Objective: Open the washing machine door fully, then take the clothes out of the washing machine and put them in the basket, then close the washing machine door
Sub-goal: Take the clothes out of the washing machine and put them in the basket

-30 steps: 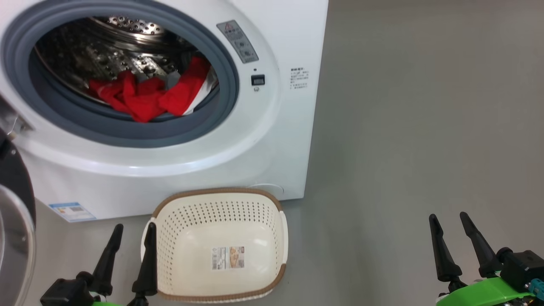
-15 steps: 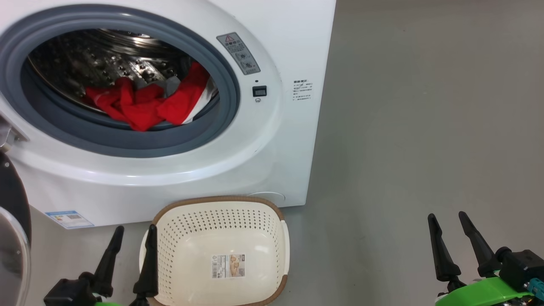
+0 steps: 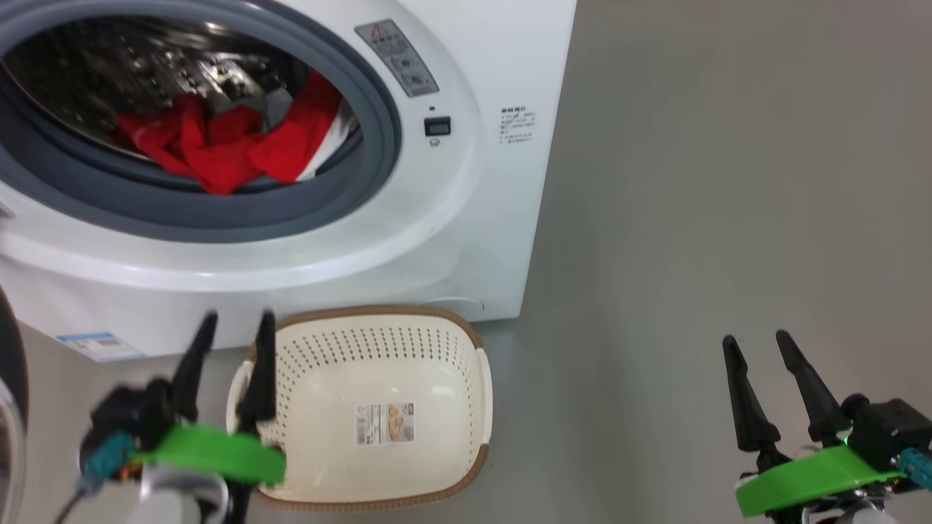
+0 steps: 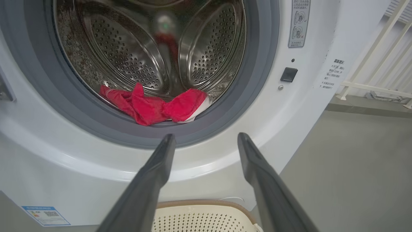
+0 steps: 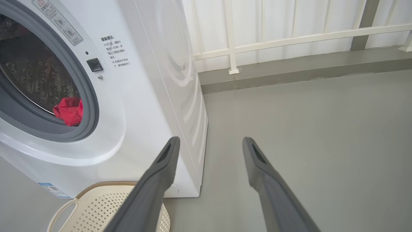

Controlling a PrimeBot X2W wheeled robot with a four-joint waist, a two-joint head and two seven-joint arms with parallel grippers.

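Left wrist view: left gripper (image 4: 206, 137) fingers spread wide, empty, aimed at red clothes (image 4: 151, 108) heaped at drum (image 4: 128, 58) front lip. Basket (image 3: 378, 346) empty on floor (image 3: 692, 218) before washing machine (image 3: 473, 218). Right gripper (image 3: 756, 340) open. Door (image 3: 9, 356) at frame edge, seemingly swung wide. Step: unloading; next: reach in, pinch cloth.

The washing machine (image 3: 451, 240) stands on the floor (image 3: 692, 218) at the upper left of the head view, with the clothes (image 3: 218, 145) lying low at the front of its drum. The basket (image 3: 378, 314) sits on the floor directly before the machine, below the opening. The washing machine door (image 3: 9, 364) stands at the far left edge, the left gripper (image 3: 239, 316) is at the basket's left side, and the right gripper (image 3: 756, 338) is well apart to the right.
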